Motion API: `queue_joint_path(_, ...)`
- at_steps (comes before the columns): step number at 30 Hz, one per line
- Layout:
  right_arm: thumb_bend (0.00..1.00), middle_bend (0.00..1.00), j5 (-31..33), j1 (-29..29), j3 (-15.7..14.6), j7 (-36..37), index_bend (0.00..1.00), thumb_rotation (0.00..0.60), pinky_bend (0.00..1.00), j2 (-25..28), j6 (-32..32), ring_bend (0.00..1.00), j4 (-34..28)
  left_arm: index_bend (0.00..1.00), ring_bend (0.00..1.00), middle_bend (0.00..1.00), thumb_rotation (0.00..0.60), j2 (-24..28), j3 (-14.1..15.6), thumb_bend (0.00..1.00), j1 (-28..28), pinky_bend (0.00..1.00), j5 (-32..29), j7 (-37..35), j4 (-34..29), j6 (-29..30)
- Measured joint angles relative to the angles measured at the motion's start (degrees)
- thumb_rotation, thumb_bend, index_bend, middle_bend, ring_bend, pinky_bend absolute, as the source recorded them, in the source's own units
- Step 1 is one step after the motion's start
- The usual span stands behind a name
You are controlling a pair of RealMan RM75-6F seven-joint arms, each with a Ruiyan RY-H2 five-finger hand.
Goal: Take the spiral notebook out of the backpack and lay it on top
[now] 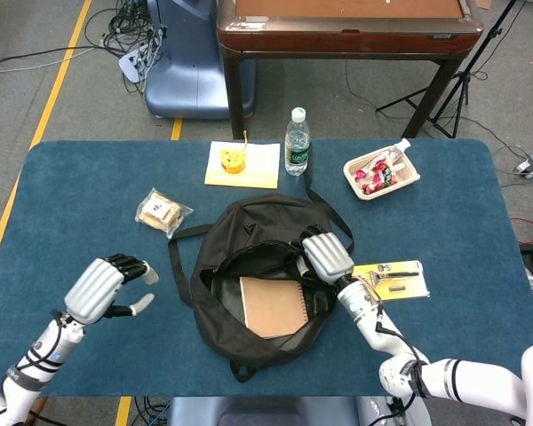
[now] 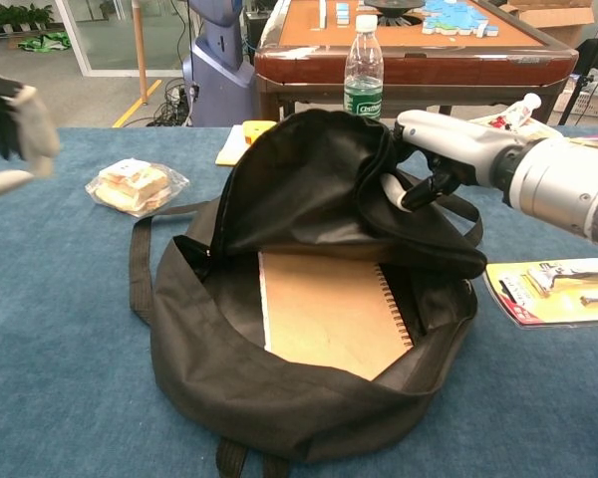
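Observation:
The black backpack (image 1: 218,266) (image 2: 229,388) lies mid-table with its main compartment wide open. My right hand (image 1: 327,256) (image 2: 444,144) grips the bag's top flap (image 2: 309,174) and holds it lifted up and back. Inside, a spiral notebook (image 1: 271,306) (image 2: 324,314) with a plain brown cover lies flat, its wire binding along the right side. My left hand (image 1: 102,286) (image 2: 10,124) hovers over the table left of the bag, fingers apart and holding nothing, well clear of the notebook.
A bagged sandwich (image 1: 163,211) (image 2: 135,186) lies left of the backpack. Behind it stand a water bottle (image 1: 297,142) (image 2: 364,70) and a yellow tape roll (image 1: 235,161) on white paper. A snack tray (image 1: 381,173) sits at back right, a carded razor pack (image 1: 389,280) (image 2: 553,289) to the right.

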Motion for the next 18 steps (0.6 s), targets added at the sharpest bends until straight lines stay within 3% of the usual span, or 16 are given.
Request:
queue_joint_path(10, 0.74, 0.5, -0.2, -0.8, 1.1, 3.4, 0.65, 0.6, 0.18, -0.7, 2.3, 0.29, -1.2, 0.53, 0.53, 0.6, 0.6, -11.0, 2.9, 0.29, -11.5, 0.56, 7.8, -13.0, 10.8, -2.7)
queue_joint_path(18, 0.75, 0.49, -1.2, -1.6, 1.7, 7.2, 0.65, 0.6, 0.18, -0.7, 3.3, 0.29, -2.0, 0.53, 0.53, 0.59, 0.6, -18.1, 4.5, 0.29, -16.9, 0.56, 9.1, -15.7, 19.5, -5.1)
